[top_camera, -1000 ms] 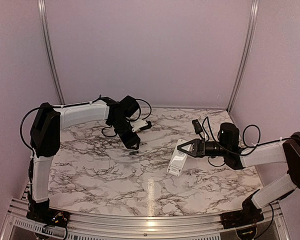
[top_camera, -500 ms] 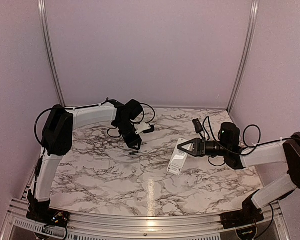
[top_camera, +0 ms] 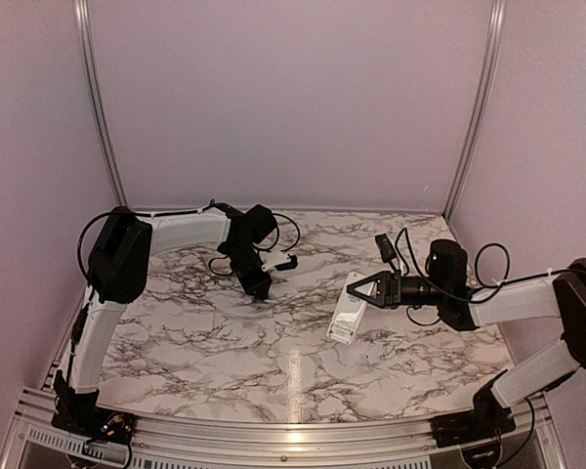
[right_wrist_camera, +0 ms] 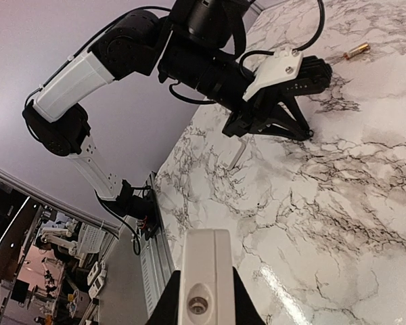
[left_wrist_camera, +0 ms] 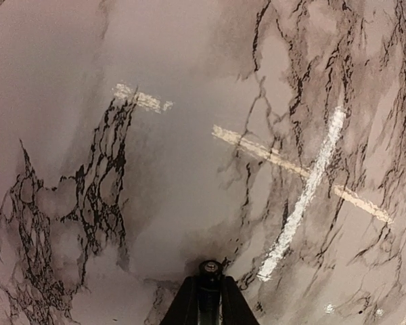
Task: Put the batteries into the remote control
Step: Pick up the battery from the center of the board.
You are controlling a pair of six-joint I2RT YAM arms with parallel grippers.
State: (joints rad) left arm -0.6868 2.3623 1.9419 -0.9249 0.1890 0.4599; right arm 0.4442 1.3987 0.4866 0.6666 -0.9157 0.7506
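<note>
**Left gripper closes over a battery; remote waits aloft on the right**

Left gripper: a second ago its fingers stand spread just above the surface. Now the arm is lower, the tip is down at the marble, and the fingers are drawn in close.

Battery: a small dark round end sits between the left fingertips in the left wrist view, apparently pinched. This reads as the pick-up just completed, with the carry to the remote still to come.

Second battery: a short brassy stick lying flat on the surface beyond the left gripper, well apart from it and untouched.

Right gripper: unchanged and pressed onto one end of the remote control. The handset hangs tilted above the surface at right of centre.

Not made out:
- The pinched battery's length, since only its end shows.
- Whether the grip is firm.
- The second battery in the overhead view.
- The remote's battery bay, and whether its cover is off; the right wrist view shows only one narrow white end.
</note>
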